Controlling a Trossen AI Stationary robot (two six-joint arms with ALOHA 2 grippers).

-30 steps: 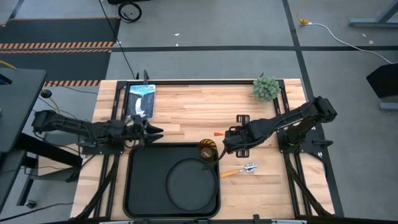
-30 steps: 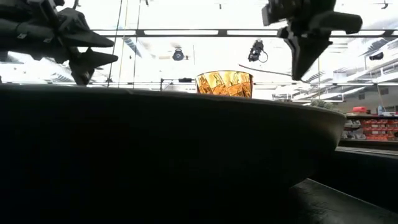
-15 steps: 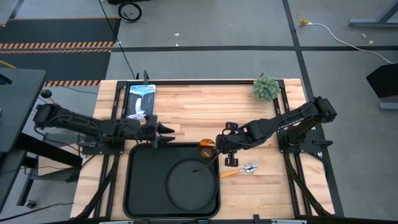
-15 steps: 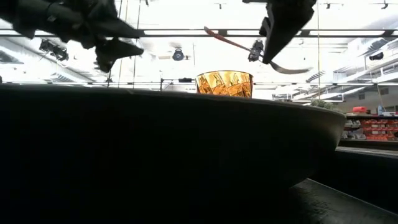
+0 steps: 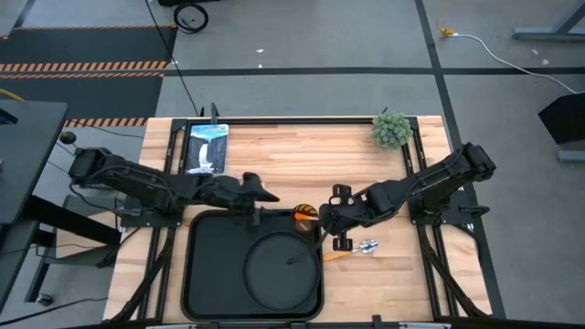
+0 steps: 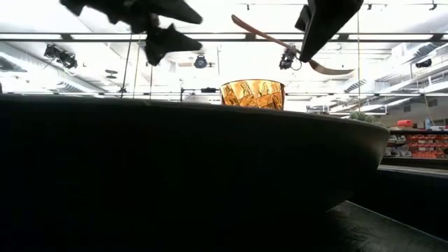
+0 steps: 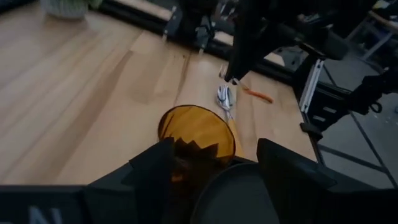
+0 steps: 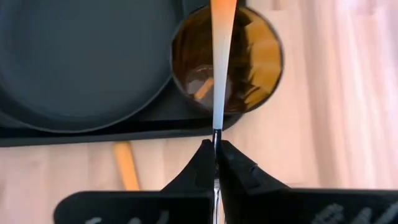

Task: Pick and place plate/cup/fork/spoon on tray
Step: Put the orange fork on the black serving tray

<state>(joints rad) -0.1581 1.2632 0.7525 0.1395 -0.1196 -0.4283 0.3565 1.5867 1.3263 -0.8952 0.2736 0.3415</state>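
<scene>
We see the right gripper (image 5: 335, 222) above the tray's (image 5: 206, 265) far right corner, its jaws pinched narrow on what looks like the fork (image 8: 217, 74). It grips near the metal neck, and the orange handle reaches out over the cup (image 5: 304, 217). The cup stands at that corner, apparently just inside the rim. The plate (image 5: 283, 270) lies on the tray, and the spoon (image 5: 352, 249) lies on the table just beside the tray's right edge.

The left gripper (image 5: 260, 195) hangs over the tray's far edge near the cup, jaws wide and holding nothing.

We judge 3 risks:
- **Swivel or slip:** the grip is thin and off-centre, so the fork could turn or slide out as it is lowered.
- **Cup knocked:** the long handle could tip the cup, or drop inside it.
- **Arms meeting:** the 2 arms are close together around that corner and could collide.
</scene>
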